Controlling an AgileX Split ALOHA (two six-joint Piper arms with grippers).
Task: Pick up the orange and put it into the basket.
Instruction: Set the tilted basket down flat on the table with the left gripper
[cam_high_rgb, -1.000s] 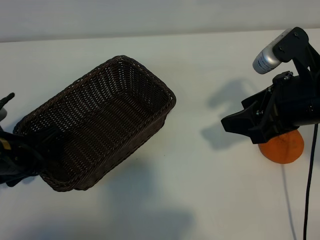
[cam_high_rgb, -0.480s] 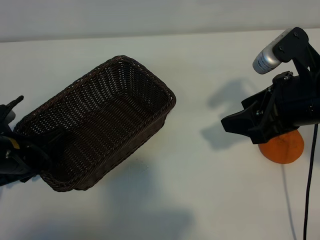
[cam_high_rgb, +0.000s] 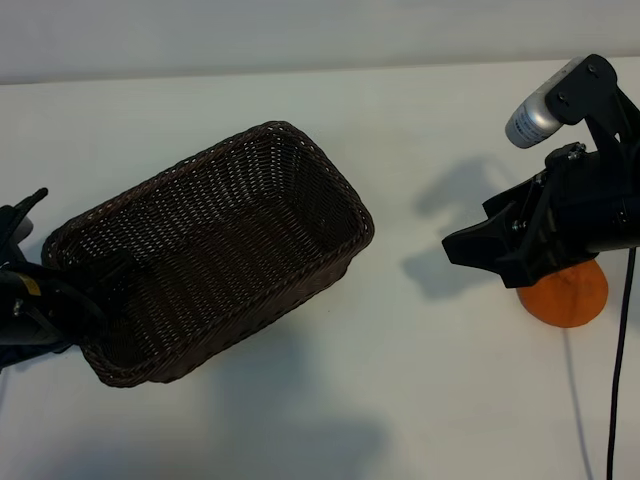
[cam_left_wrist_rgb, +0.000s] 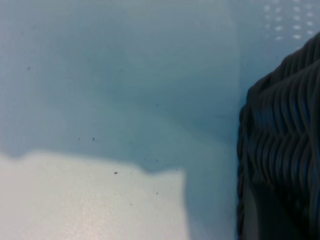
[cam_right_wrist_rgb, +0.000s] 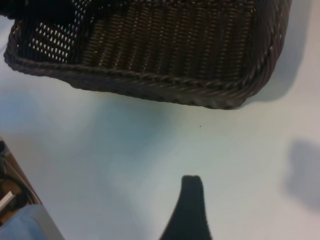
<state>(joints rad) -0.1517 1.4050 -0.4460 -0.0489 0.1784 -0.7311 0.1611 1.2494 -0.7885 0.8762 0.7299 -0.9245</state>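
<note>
Wicker basket (cam_high_rgb: 215, 255) at the left has its near-left end clamped by the left gripper (cam_high_rgb: 85, 300), so drag it gently toward the orange (cam_high_rgb: 565, 293) under the wide-open right gripper (cam_high_rgb: 478, 248)

The basket (cam_high_rgb: 215, 250) is sitting at the left of the white surface, a large rectangular dark-brown wicker piece with a braided rim, sloping sides and no handle. It is lying skewed, its long axis running from the near left toward the far right, and its open top is showing an empty woven floor. The orange (cam_high_rgb: 567, 293) is resting well apart from it at the far right side of the scene, small, round and bright orange, its upper part being covered from above.
</note>
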